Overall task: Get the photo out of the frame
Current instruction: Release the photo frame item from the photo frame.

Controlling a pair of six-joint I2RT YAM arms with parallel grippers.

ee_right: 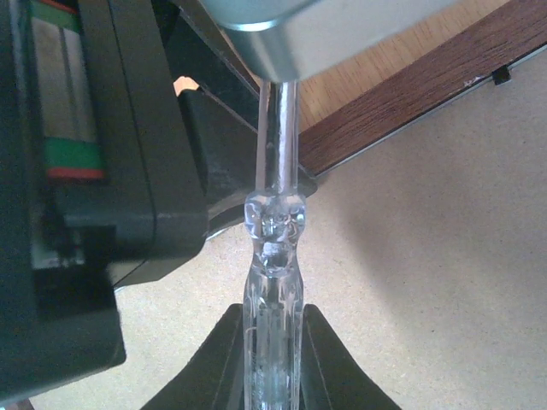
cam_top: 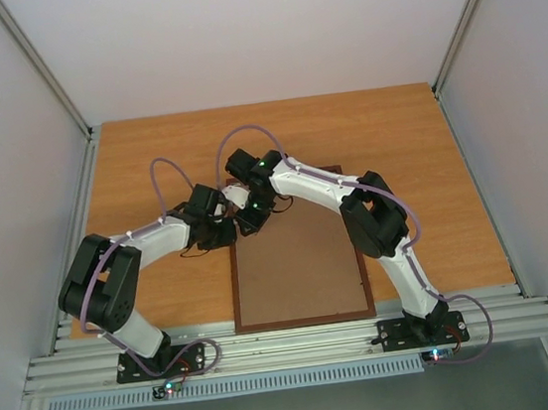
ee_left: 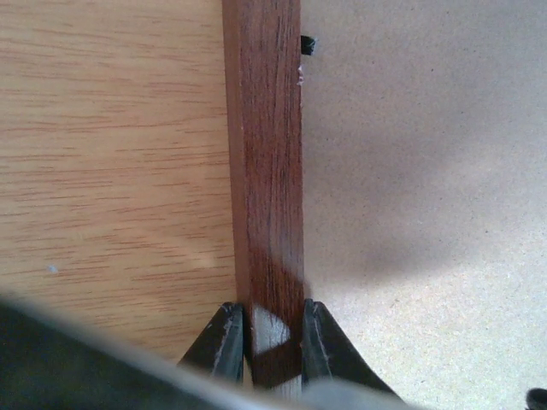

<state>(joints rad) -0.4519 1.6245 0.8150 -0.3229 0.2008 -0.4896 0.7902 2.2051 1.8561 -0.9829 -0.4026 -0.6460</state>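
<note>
Left gripper (ee_left: pixel 273 331) is clamping the frame's (ee_left: pixel 265 171) left rail, one finger on each side; right gripper (ee_right: pixel 272 337) is clenching a clear tool (ee_right: pixel 273 248).
The frame is lying face down on the table (ee_left: pixel 111 154), its brown back (cam_top: pixel 297 272) facing up, its near end sitting between the arm bases; both grippers are meeting at its far left corner; the tool's metal shaft is reaching past the left gripper's black body, above the back just beside the rail; the photo is hidden.

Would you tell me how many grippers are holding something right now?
2. The left gripper clamps a wooden rail of the frame; the right gripper clamps a clear-handled tool above the hardboard back. Neither grip is hidden.
</note>
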